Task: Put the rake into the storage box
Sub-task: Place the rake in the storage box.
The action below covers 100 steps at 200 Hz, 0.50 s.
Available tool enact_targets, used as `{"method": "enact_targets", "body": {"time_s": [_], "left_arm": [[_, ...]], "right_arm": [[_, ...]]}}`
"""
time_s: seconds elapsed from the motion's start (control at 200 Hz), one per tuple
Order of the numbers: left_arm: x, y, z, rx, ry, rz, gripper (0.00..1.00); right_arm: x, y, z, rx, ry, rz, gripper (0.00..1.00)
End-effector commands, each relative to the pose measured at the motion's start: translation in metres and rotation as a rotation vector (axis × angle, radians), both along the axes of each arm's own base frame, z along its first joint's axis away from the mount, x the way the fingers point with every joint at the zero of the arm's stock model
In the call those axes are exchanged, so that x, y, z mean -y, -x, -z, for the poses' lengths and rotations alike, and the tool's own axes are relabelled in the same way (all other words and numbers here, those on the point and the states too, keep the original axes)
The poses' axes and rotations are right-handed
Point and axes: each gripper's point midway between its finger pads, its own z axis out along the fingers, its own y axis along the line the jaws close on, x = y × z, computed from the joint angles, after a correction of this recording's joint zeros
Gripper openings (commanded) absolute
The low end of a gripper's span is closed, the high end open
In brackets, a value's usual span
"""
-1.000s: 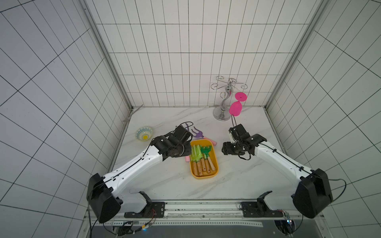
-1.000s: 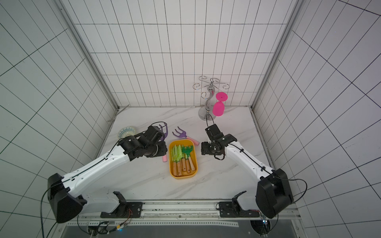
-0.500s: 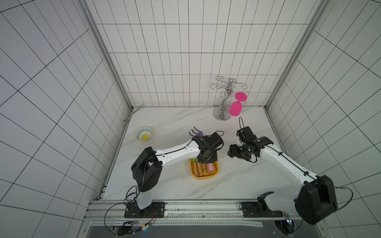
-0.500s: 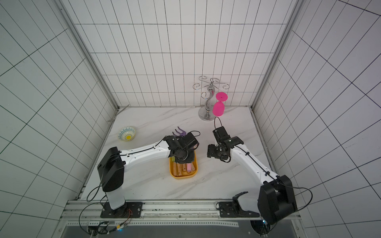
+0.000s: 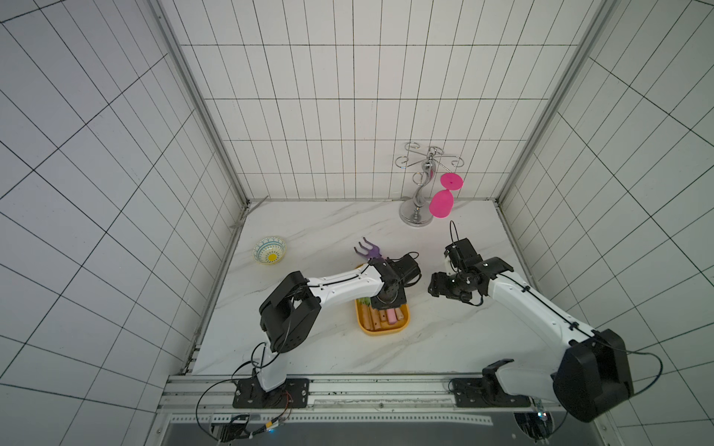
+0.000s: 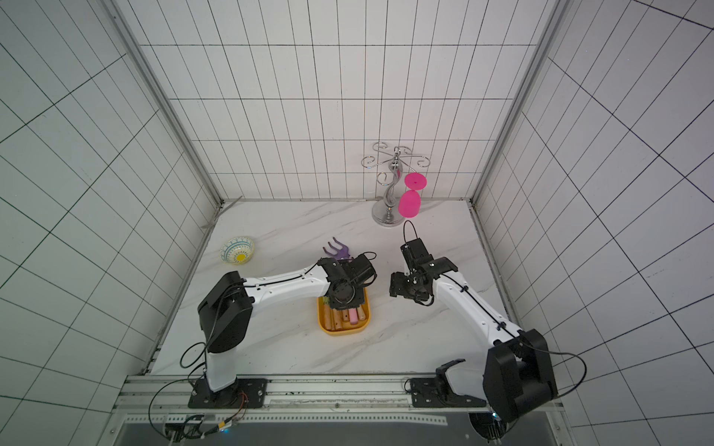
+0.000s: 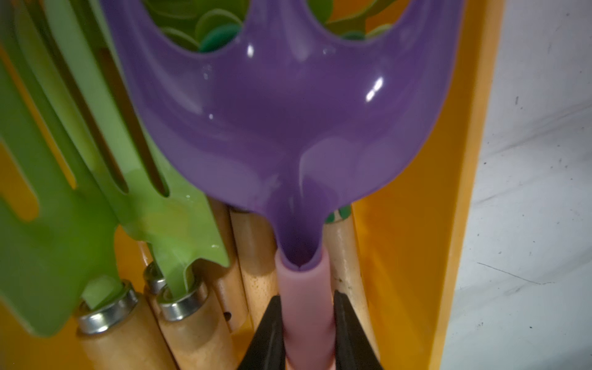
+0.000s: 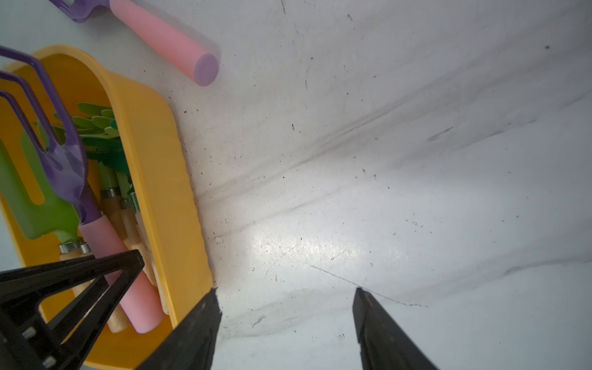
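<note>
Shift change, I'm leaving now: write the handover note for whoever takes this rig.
Left gripper: shut on the pink handle of the rake.
Right gripper: open, empty, over the table beside the storage box.
Rake is low inside the box, over the green tools.
Done: rake in the box.
Left: open the left gripper and lift clear.
A second purple tool lies on the table outside the box.

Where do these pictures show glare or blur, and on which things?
Left wrist view: white glints on the glossy purple plastic rake; the flat green tools beside it look soft. Right wrist view: a bright glare patch on the white marble table.
</note>
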Motion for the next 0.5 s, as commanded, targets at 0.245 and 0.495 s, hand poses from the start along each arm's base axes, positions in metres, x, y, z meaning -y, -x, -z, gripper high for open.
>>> {"method": "enact_targets", "body": {"time_s": [0.245, 0.495], "left_arm": [[-0.002, 0.0, -0.027, 0.098, -0.019, -0.016, 0.52], [-0.011, -0.013, -0.094, 0.277, 0.014, 0.022, 0.61]], "right_arm": [[-0.015, -0.022, 0.017, -0.028, -0.014, -0.022, 0.69], [-0.028, -0.037, 0.03, -0.049, 0.004, -0.055, 0.68]]}}
